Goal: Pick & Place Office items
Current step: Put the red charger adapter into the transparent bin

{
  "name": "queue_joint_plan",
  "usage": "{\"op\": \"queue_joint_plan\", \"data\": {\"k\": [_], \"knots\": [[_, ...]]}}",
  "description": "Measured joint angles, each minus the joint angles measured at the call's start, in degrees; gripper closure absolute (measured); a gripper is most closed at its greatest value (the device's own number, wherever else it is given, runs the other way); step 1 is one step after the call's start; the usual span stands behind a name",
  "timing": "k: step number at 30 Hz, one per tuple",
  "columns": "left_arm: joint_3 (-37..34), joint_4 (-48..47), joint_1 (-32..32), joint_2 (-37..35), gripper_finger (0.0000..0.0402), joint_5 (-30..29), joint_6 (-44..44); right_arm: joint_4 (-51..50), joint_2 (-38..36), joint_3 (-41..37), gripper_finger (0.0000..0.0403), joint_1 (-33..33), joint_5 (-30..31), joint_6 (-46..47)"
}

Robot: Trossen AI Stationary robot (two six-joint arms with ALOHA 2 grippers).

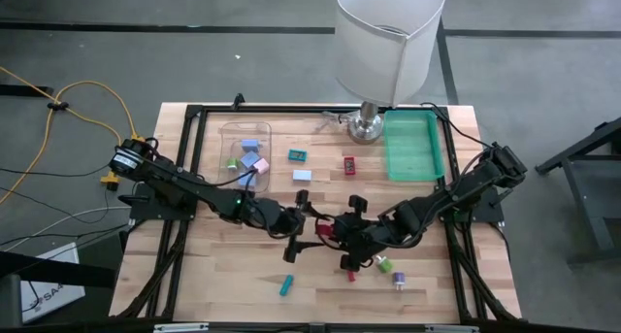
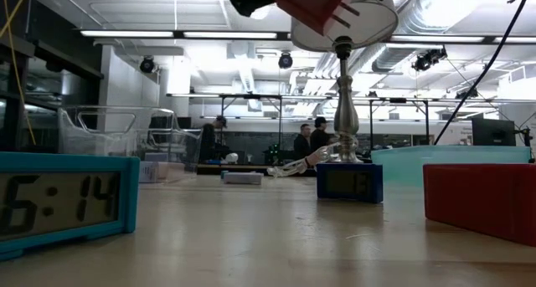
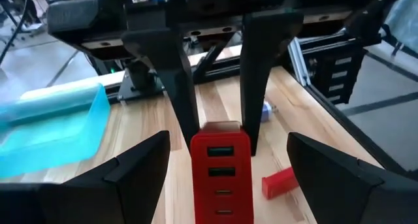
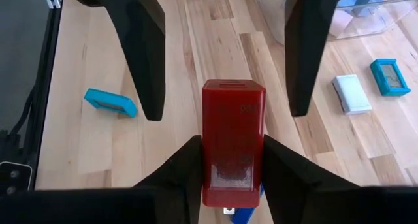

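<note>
Over the middle of the tabletop (image 1: pixel 194 265), a bit toward the near edge, the right gripper (image 4: pixel 232 160) has its fingers pinched on the red charger block (image 4: pixel 232 136), held up off the wood, and the left gripper (image 3: pixel 225 178) faces it with fingers spread wide either side, touching nothing, so this looks like a hand-off. I'd say the left should only close once the block sits centred between its fingers. Then the right lets go slowly, or the block twists.
</note>
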Motion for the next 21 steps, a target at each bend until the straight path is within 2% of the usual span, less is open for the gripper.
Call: {"op": "queue_joint_plan", "data": {"k": [8, 21], "knots": [[0.0, 0.1, 0.0, 0.0, 0.0101, 0.0, -6.9, 2.9, 0.0, 0.0, 0.0287, 0.0, 0.0, -2.5], [0.0, 0.1, 0.0, 0.0, 0.0101, 0.0, -8.0, 3.4, 0.0, 0.0, 0.0288, 0.0, -0.1, -2.7]]}}
